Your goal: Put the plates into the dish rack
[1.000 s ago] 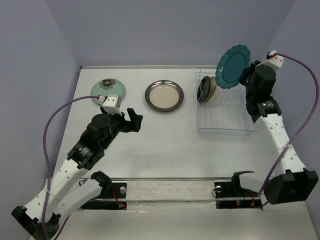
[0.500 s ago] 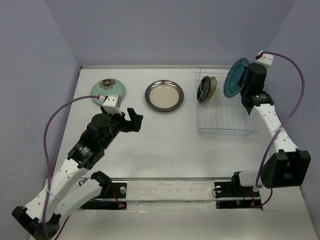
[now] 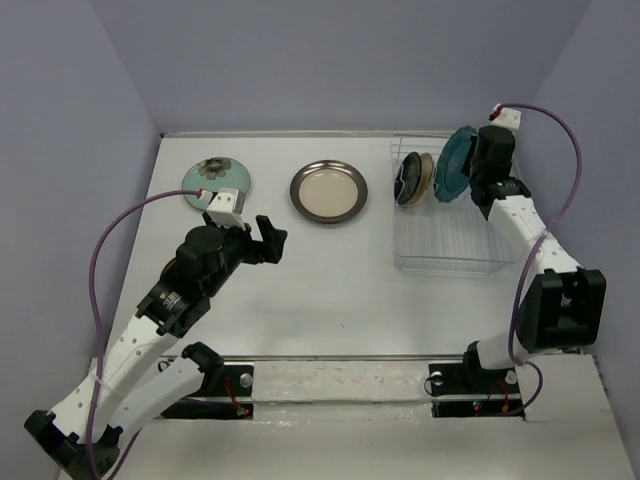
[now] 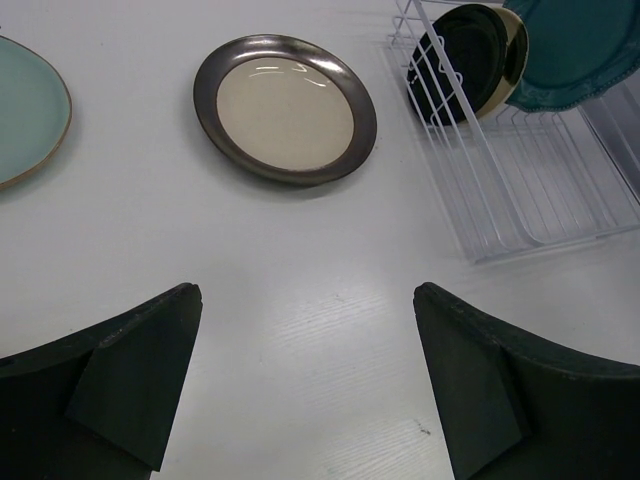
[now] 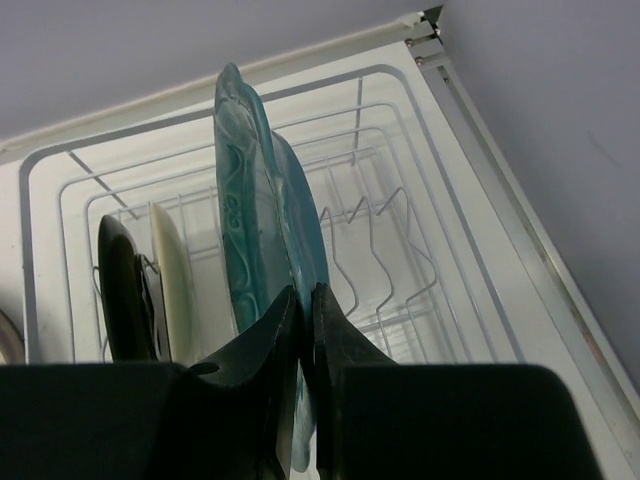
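Note:
My right gripper [image 5: 305, 292] is shut on the rim of the scalloped teal plate [image 5: 262, 230], held on edge over the white wire dish rack [image 3: 450, 240], beside a cream plate [image 5: 172, 280] and a glossy black plate [image 5: 122, 290] standing in it. In the top view the teal plate [image 3: 456, 166] is at the rack's far end by my right gripper [image 3: 478, 172]. The silver metal plate [image 3: 328, 192] and the mint flower plate [image 3: 213, 180] lie flat on the table. My left gripper [image 4: 305, 375] is open and empty above bare table, short of the silver plate [image 4: 285, 108].
The purple back wall and the white table rim run just behind the rack [image 5: 400, 260]. The rack's slots right of the teal plate hold nothing. A metal rail [image 3: 340, 380] lies along the near edge between the arm bases.
My right gripper has carried the teal plate down and left, from high above the rack's right side to upright in the rack beside the cream plate. The left arm has not moved.

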`<control>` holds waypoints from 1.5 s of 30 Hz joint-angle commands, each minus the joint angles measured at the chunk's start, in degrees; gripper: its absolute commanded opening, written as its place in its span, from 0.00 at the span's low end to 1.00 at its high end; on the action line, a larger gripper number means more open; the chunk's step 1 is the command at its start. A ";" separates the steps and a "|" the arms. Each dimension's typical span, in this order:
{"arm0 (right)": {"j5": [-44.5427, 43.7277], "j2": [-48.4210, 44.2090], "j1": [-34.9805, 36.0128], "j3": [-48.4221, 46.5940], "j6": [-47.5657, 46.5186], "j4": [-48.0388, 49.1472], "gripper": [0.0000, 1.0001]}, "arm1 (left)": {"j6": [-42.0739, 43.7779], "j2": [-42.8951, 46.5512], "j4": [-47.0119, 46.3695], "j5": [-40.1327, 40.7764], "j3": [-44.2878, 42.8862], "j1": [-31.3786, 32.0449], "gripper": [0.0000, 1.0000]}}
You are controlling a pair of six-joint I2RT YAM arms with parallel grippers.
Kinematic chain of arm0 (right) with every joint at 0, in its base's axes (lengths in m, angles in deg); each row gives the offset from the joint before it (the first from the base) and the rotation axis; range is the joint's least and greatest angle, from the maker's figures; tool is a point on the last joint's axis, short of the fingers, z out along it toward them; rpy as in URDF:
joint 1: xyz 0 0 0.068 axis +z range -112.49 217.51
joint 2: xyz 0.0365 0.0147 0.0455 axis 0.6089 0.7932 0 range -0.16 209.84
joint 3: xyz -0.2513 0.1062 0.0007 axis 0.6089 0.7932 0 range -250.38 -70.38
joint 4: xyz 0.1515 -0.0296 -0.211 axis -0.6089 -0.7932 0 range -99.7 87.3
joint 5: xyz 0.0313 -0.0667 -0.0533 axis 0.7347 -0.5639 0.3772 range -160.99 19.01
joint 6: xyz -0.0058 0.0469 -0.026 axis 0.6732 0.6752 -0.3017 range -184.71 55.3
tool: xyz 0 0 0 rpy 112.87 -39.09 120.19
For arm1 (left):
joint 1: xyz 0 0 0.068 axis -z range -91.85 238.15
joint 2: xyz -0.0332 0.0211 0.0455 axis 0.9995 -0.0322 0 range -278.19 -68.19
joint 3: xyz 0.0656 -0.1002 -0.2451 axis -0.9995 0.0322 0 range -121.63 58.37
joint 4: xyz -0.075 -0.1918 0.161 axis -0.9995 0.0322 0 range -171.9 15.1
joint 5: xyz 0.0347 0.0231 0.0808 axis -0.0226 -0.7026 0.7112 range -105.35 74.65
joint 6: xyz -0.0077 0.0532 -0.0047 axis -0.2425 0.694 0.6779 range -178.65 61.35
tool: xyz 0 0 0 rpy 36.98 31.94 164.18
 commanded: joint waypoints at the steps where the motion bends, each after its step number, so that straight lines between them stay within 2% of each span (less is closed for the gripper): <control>1: -1.78 1.24 1.38 -5.52 -3.28 7.52 0.07 | 0.25 0.39 -2.27 -0.19 0.43 -0.24 0.99; 11: -5.90 6.34 5.87 -9.30 -8.29 3.65 0.07 | 0.08 0.75 -2.54 -0.81 0.43 -0.24 0.99; 13: -6.52 7.04 5.87 -9.92 -9.87 2.95 0.16 | 0.16 0.75 -2.62 -1.07 0.52 -0.16 0.99; 14: -7.31 7.22 5.87 -10.18 -9.44 2.07 0.28 | 0.16 0.66 -2.62 -1.07 0.52 -0.15 0.99; 18: -10.92 6.97 5.87 -12.29 -6.82 -0.91 0.56 | 0.08 0.83 -2.71 -1.16 0.52 -0.24 0.99; 20: -10.49 5.83 5.87 -13.43 -5.05 -2.15 0.66 | 0.08 1.01 -2.71 -0.90 0.43 -0.15 0.99; 22: -6.90 3.54 5.87 -14.14 -2.77 -3.91 0.71 | -0.01 1.27 -2.80 -0.81 0.60 -0.24 0.99; 24: -2.60 1.87 5.87 -14.23 -0.66 -5.31 0.72 | -0.19 1.36 -2.98 -0.81 0.52 -0.42 0.99; 27: 12.31 -1.64 6.49 -13.35 5.39 -5.41 0.74 | -0.28 1.71 -3.24 -0.81 0.52 -1.20 0.99; 31: 26.41 -2.18 11.31 -11.60 10.86 -3.13 0.75 | -1.15 4.17 -4.03 0.24 0.69 -3.14 0.99; 34: 31.86 -0.25 19.74 -8.96 14.28 0.56 0.75 | -1.94 7.76 -4.73 2.96 0.96 -4.63 0.99; 39: 34.78 9.56 33.80 -7.63 18.86 7.84 0.75 | -3.26 15.93 -6.66 7.01 2.10 -7.27 0.99; 40: 35.30 11.69 38.09 -9.12 19.82 8.21 0.75 | -3.35 17.17 -6.93 8.58 2.45 -7.53 0.99; 43: 36.01 20.12 44.43 -13.24 21.75 9.62 0.75 | -3.88 21.74 -7.81 11.40 3.59 -7.89 0.99; 45: 37.41 24.34 46.47 -15.27 23.60 11.54 0.74 | -4.05 23.76 -8.33 12.63 4.12 -7.89 0.99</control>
